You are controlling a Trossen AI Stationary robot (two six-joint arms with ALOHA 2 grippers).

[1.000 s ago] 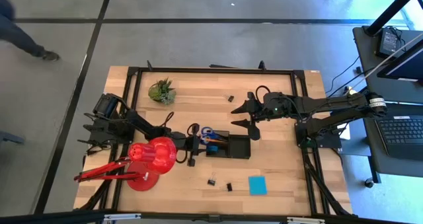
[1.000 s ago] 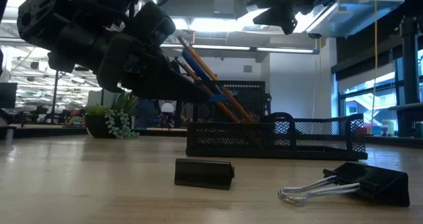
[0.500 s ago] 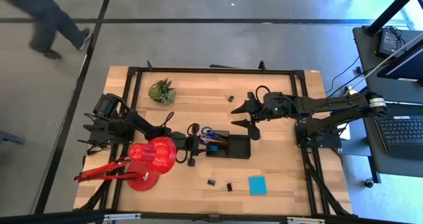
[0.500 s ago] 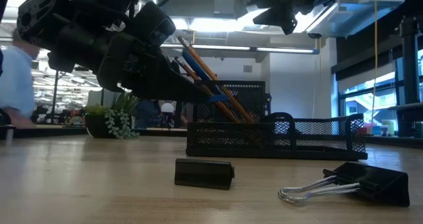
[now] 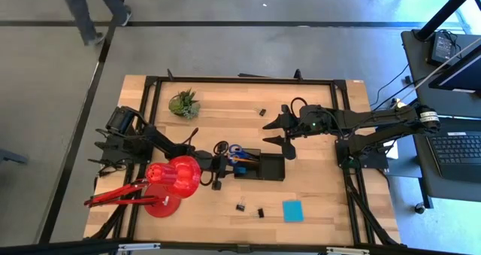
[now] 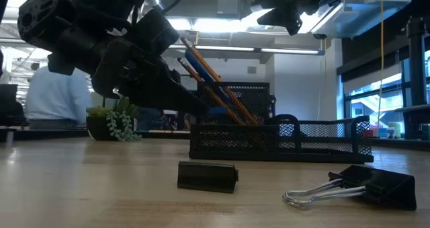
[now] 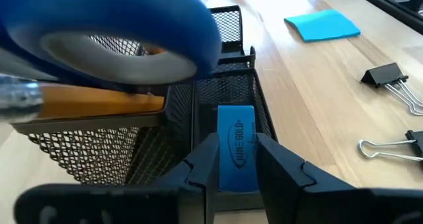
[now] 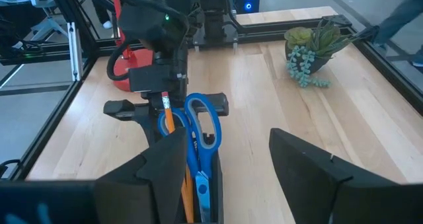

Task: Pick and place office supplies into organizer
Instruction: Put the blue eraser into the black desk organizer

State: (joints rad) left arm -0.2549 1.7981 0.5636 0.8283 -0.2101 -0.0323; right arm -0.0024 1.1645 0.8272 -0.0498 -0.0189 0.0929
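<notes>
Left wrist view shows the small change: the left gripper (image 7: 231, 159) has parted its fingers a little, and the tiny blue eraser (image 7: 235, 145) between them looks released or nearly so; it sits over the mesh floor of the black organizer (image 7: 225, 98)'s low compartment. Seen from table height, that arm has also shifted slightly, so my read is that the eraser is being dropped off and this placement is about finished. Beside it, the blue-handled scissors (image 8: 201, 128) and orange-yellow pencil (image 8: 168, 115) already stand in the tall compartment. Across the table, the left arm reaches low from the red desk lamp (image 5: 169, 181) side, angled down at the tray's end. Well above and apart, the right gripper (image 5: 279, 132) hovers with fingers spread wide, empty. Binder clips (image 5: 250, 209) and the cyan note pad (image 5: 292, 210) lie on the table.
</notes>
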